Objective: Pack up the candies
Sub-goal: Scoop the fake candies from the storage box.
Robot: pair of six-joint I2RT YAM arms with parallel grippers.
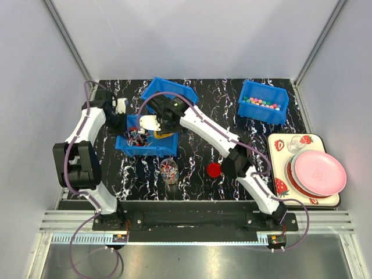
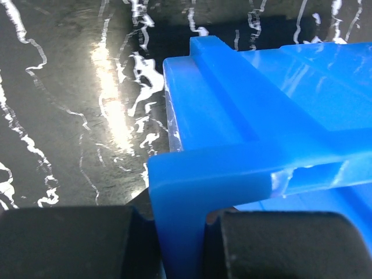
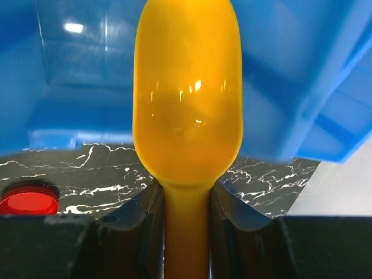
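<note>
1. Your overhead view is bright and evenly lit from above, with only soft shadows under the arms.
2. In your left wrist view, a strong glare streak washes out the glossy black table [image 2: 104, 75], and the blue bin [image 2: 232, 145] is soft so near the lens.
3. In your right wrist view, the yellow scoop [image 3: 187, 104] carries small sharp highlights, and everything blue behind it is blurred.

Three blue bins [image 1: 264, 114] are counted, plus one jar [image 1: 169, 172], one red lid [image 1: 214, 170], one yellow scoop [image 3: 187, 104] and one tray [image 1: 274, 164] carrying three stacked plates [image 1: 319, 172] and one cup [image 1: 296, 142]. Candies [image 1: 261, 104]: way too many to be counted.
</note>
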